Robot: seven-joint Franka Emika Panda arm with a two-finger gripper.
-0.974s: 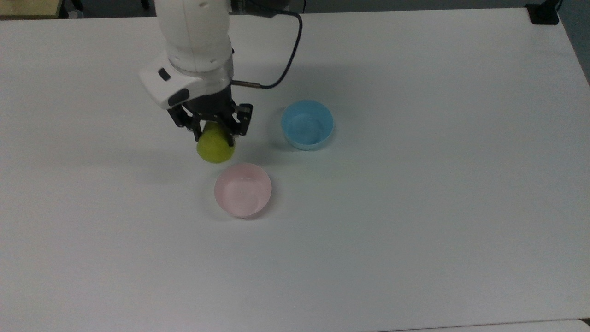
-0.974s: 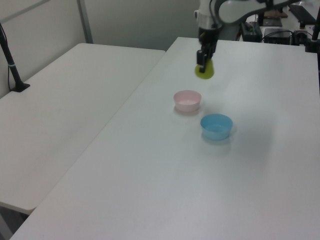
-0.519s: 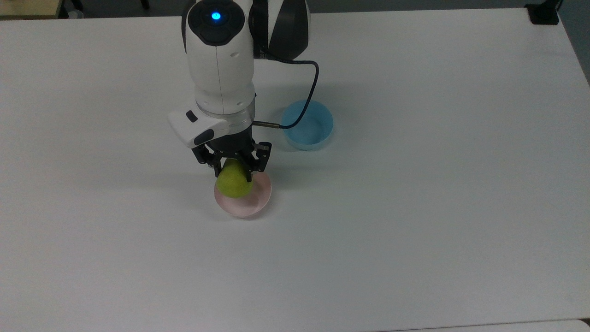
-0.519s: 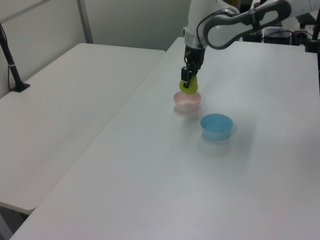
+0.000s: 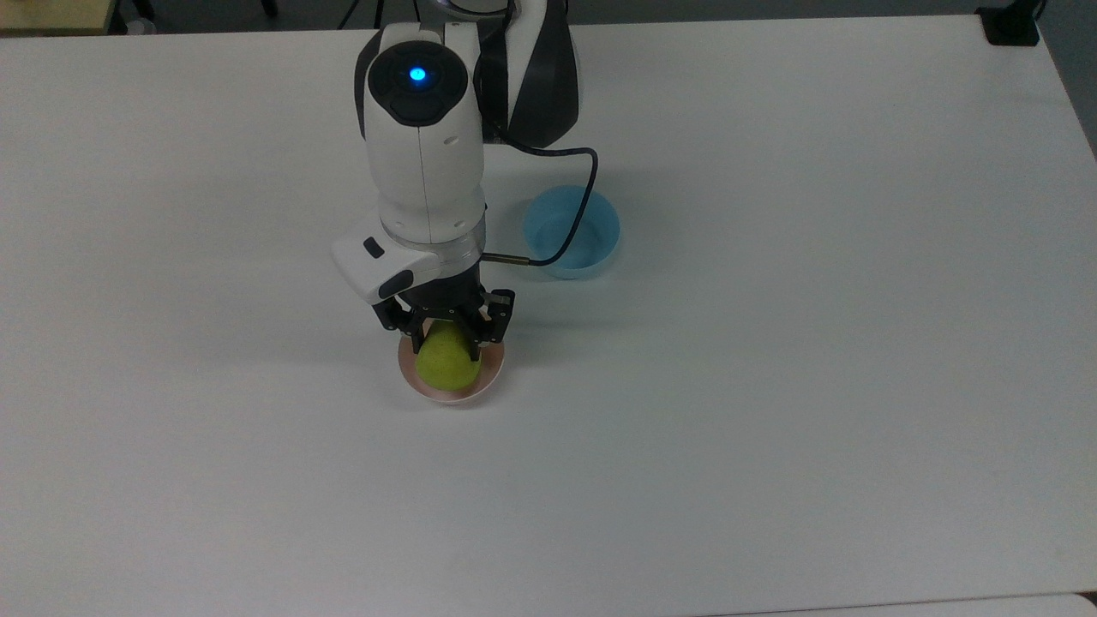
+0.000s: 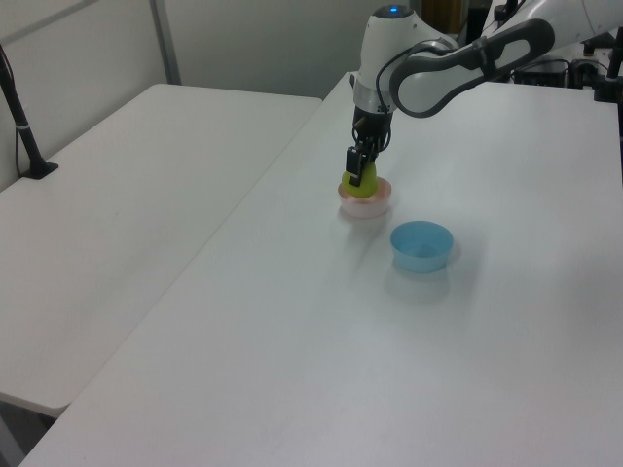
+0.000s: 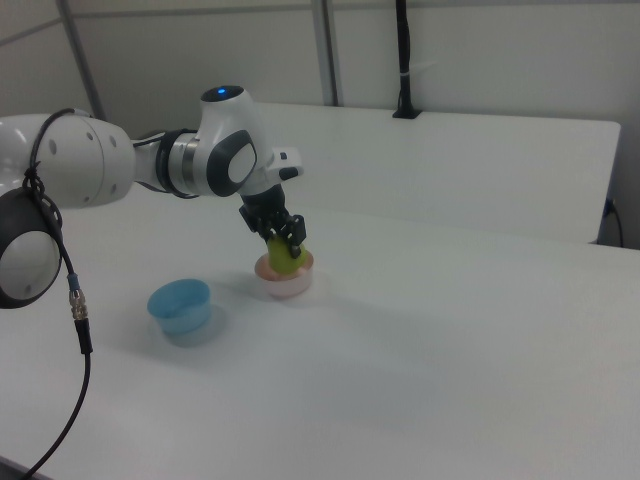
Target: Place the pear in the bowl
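Spanning the room, white tables (image 6: 146,195) seemingly abut.

White matte worktop (image 5: 771,386), evenly lit, soft shadows. Second white table (image 6: 127,195) set alongside at 9 o'clock in the left view, narrow seam between the two. Black clamp post (image 6: 21,117) at 9 o'clock on that table's edge. Pale grey partition walls (image 7: 480,50) behind, with upright metal profiles (image 7: 325,50). Black clamp (image 5: 1011,26) at 2 o'clock in the top view. Dark floor strip beyond far edge.
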